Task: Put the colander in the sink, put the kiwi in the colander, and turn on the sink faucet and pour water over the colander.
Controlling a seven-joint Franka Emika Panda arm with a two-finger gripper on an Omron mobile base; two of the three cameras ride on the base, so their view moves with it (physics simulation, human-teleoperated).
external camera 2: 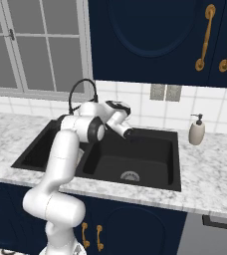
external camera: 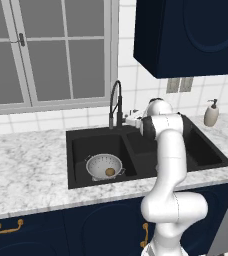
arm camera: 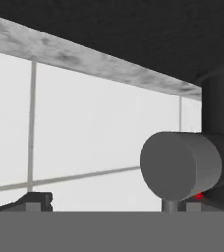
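Colander [external camera: 104, 166] with kiwi [external camera: 109, 172] inside sits in left basin of sink [external camera: 79, 180]. Claw [external camera: 134, 121] wide, empty, beside faucet [external camera: 115, 102] base. Advice: nudge lever squarely, swing spout over colander.

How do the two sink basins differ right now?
The left basin holds the colander with the kiwi inside it; the right basin holds nothing, and its round silver drain lies uncovered. The left basin's drain cannot be seen. The sink faucet rises behind the divider, nearer the left basin. Both basins are matte black, rectangular and look dry.
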